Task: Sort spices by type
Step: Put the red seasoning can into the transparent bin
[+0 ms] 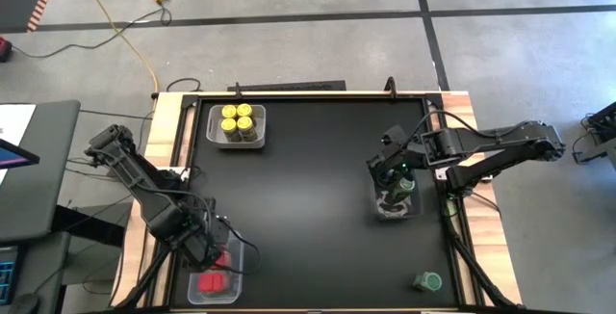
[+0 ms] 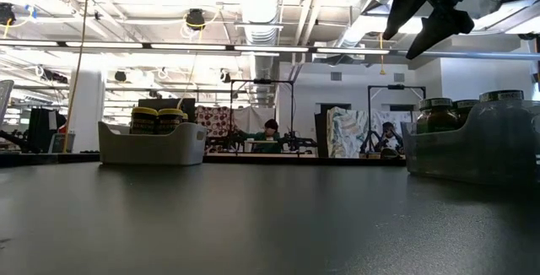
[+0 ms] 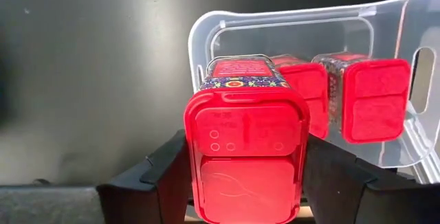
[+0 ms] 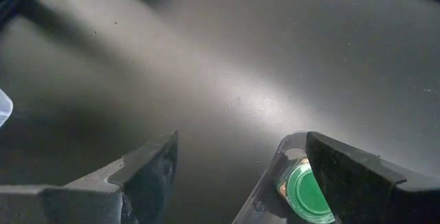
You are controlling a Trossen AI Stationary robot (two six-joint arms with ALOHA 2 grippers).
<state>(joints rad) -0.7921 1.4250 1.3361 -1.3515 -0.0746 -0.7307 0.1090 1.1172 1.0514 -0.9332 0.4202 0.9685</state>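
Note:
My left gripper point(image 1: 210, 249) is at the table's near left corner, over a clear bin point(image 1: 242, 254) holding red blocky spice containers point(image 1: 214, 280), and is shut on one more red container point(image 3: 246, 148). Two red containers point(image 3: 375, 100) lie in that bin point(image 3: 206, 31). My right gripper point(image 1: 392, 172) hovers open above a clear bin point(image 1: 415, 213) of green-lidded jars point(image 1: 405, 185) at the right. One green lid point(image 4: 306, 193) shows beside its fingers. Another green-lidded jar point(image 1: 426, 281) lies alone near the near right corner. Yellow-lidded jars point(image 1: 238, 123) stand in a far-left bin. My left gripper point(image 3: 247, 183) pinches the red container between its two fingers, one on each long side just behind the red lid point(image 3: 247, 162). The lid end faces back toward the wrist and the patterned body point(image 3: 240, 73) points toward the bin. Whether it rests on anything I cannot tell.
The broad black middle of the table point(image 1: 308, 189) holds nothing. Raised rails run along the table's edges point(image 1: 452, 208). In the low view the yellow-jar bin point(image 2: 152, 140) is at the left and the green-jar bin point(image 2: 472, 144) at the right. People sit in the room behind.

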